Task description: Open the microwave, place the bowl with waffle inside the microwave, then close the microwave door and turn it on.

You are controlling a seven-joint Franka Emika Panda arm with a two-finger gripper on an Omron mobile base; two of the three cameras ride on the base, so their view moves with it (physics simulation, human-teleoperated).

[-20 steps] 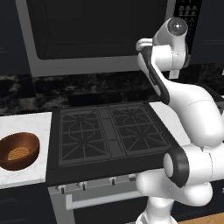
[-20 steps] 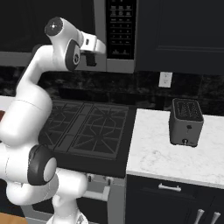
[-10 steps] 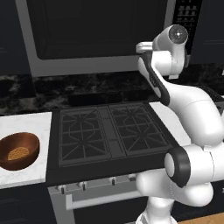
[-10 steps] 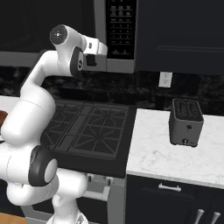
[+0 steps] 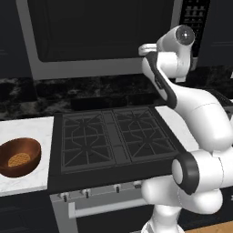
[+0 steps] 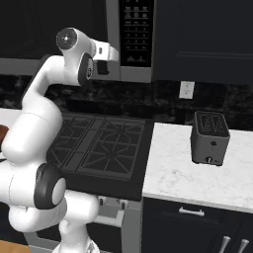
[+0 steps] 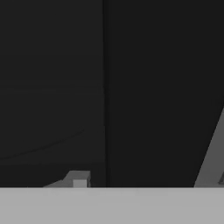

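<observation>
The microwave (image 5: 104, 36) hangs above the stove with its microwave door (image 5: 91, 27) closed. My gripper (image 6: 103, 69) is raised against the door's right edge, beside the black button panel (image 6: 136, 34). In the hand view the dark glass is very close, and the vertical black handle (image 7: 105, 87) stands between my gripper's (image 7: 148, 181) spread fingers; one fingertip (image 7: 78, 179) shows just left of the bar. The jaws are open and not clamped. The reddish-brown bowl (image 5: 18, 159) sits on the white counter at the far left with the waffle (image 5: 19, 160) lying in it.
A black gas stove (image 5: 113, 141) lies under the microwave, directly in front of my base. On the right counter (image 6: 173, 173) stands a small dark toaster (image 6: 211, 137), with a wall outlet (image 6: 186, 90) behind it. Dark cabinets flank the microwave.
My wrist has shifted a little right and down, closer to the microwave door's handle. The bowl and waffle have not moved.
</observation>
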